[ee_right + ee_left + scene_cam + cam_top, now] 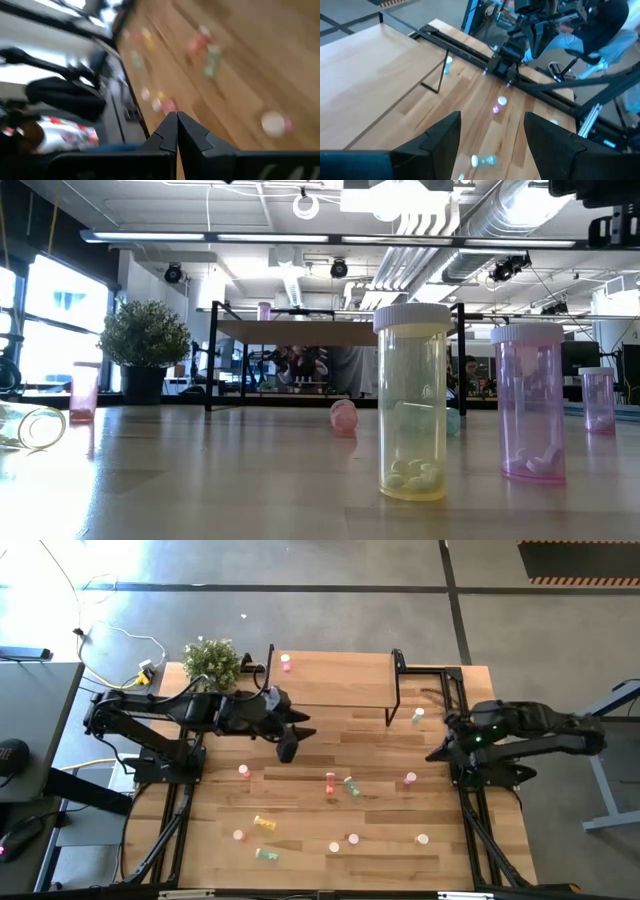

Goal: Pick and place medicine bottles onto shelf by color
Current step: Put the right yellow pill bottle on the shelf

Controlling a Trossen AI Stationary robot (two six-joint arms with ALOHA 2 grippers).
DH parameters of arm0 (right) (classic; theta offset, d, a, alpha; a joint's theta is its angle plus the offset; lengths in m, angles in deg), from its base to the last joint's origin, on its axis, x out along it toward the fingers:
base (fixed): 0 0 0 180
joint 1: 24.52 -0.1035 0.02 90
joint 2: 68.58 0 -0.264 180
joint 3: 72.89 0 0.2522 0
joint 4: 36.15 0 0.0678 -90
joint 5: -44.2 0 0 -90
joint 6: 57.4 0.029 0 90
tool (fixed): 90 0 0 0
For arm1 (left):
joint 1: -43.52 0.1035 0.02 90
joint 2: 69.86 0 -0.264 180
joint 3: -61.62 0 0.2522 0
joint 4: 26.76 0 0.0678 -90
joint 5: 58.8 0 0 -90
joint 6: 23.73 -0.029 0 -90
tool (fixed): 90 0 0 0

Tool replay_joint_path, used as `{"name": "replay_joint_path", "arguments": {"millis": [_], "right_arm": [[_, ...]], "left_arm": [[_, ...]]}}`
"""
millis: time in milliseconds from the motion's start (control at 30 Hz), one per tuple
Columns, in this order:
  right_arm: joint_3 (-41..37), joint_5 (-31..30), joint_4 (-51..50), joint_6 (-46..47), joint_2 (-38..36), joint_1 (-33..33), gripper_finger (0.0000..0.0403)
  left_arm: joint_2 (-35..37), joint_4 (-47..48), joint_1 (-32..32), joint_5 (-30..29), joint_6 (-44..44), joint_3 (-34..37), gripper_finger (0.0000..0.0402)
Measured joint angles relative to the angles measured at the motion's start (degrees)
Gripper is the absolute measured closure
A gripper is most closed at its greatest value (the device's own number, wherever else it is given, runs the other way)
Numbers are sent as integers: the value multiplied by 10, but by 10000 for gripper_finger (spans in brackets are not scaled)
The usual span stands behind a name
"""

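Note:
The shelf (pixel 335 680) stands at the table's far middle on thin black legs; it also shows in the low view (pixel 330 331). One pink bottle (pixel 286 663) stands on its left end. Several bottles, pink, red-orange, green and yellow, stand or lie on the tabletop, among them a red-orange bottle (pixel 330 781), a green bottle (pixel 351 786) and a pink bottle (pixel 409 779). My left gripper (pixel 290 745) hangs open and empty (pixel 492 145) just in front of the shelf's left end. My right gripper (pixel 438 753) is shut and empty (pixel 176 127) at the table's right side.
A potted plant (pixel 212 662) stands at the far left corner beside the shelf. A green bottle (pixel 417 716) stands by the shelf's right legs. In the low view a yellow bottle (pixel 411 402) and a pink bottle (pixel 530 402) stand close to the camera.

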Motion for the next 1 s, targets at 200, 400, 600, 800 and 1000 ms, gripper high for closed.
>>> {"name": "replay_joint_path", "arguments": {"millis": [200, 400, 600, 800, 1000], "right_arm": [[32, -27, -58, 84, 98, -103, 403], [32, -32, -58, 189, 176, -216, 403], [33, -42, -26, 298, 230, -314, 403], [33, -44, -17, 401, 273, -385, 403], [33, -34, -12, 443, 313, -432, 401]], "left_arm": [[5, 30, -29, -10, -2, 0, 193], [5, 29, -47, 2, -2, 0, 193], [5, 29, -57, 5, -6, 0, 193], [5, 29, -60, 5, -10, 0, 193], [5, 29, -60, 5, -13, 0, 193]]}}
